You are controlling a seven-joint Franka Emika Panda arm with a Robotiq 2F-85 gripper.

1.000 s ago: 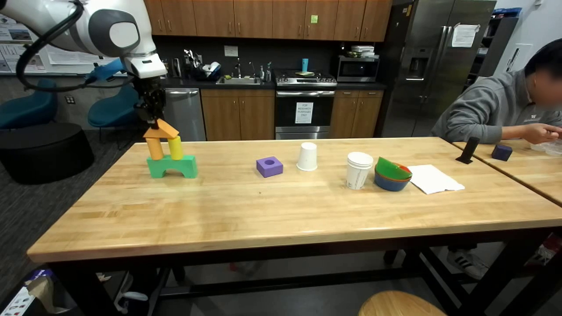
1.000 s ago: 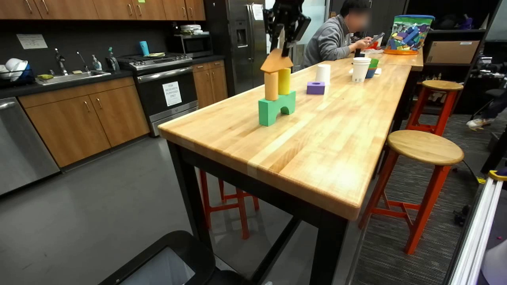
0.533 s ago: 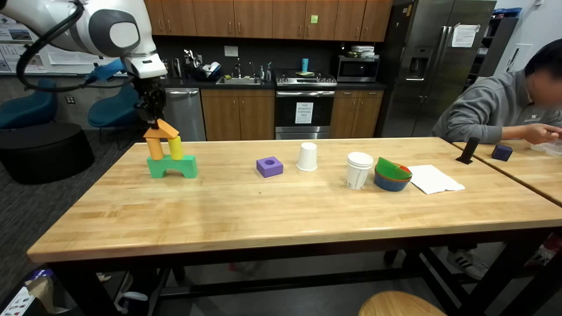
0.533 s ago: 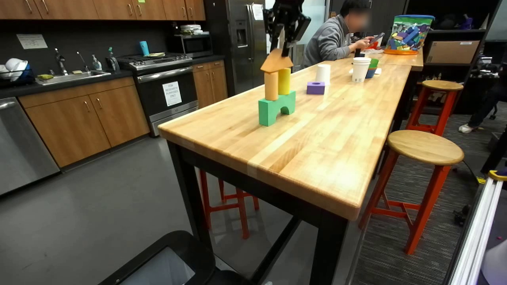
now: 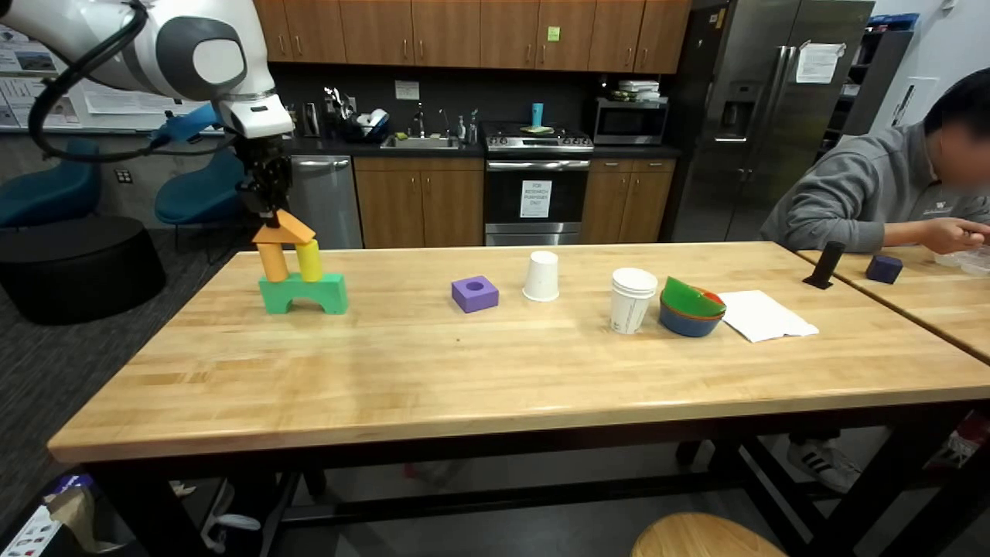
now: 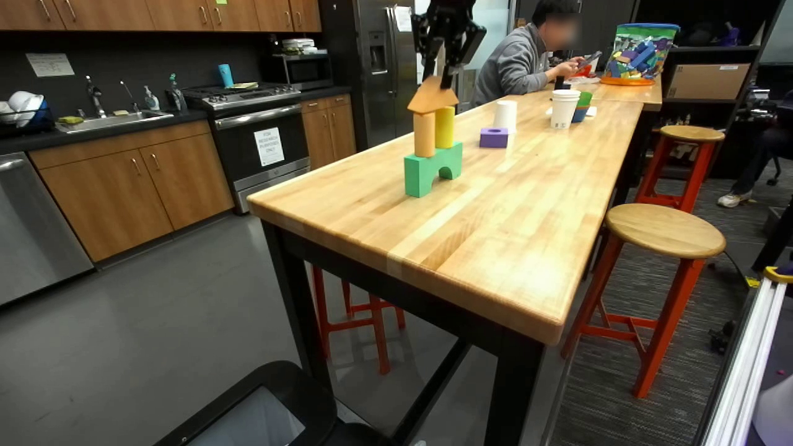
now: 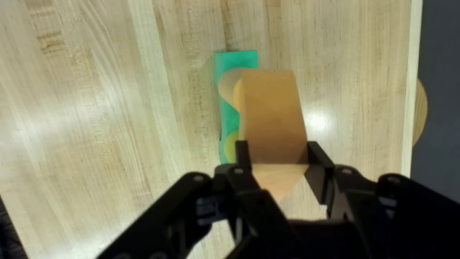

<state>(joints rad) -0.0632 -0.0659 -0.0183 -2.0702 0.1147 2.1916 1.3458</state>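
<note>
The fingers grip the orange triangular block by its two flat sides. Well apart from them, in an exterior view, the oven sign reads "FOR RESEARCH PURPOSES ONLY". The block's apex points up between the fingers; its long base runs across their closing line, over the upright orange cylinder and yellow cylinder just below, which stand on the green arch. Farther from the fingers are the purple block, the upturned white cup and the stacked cups.
</note>
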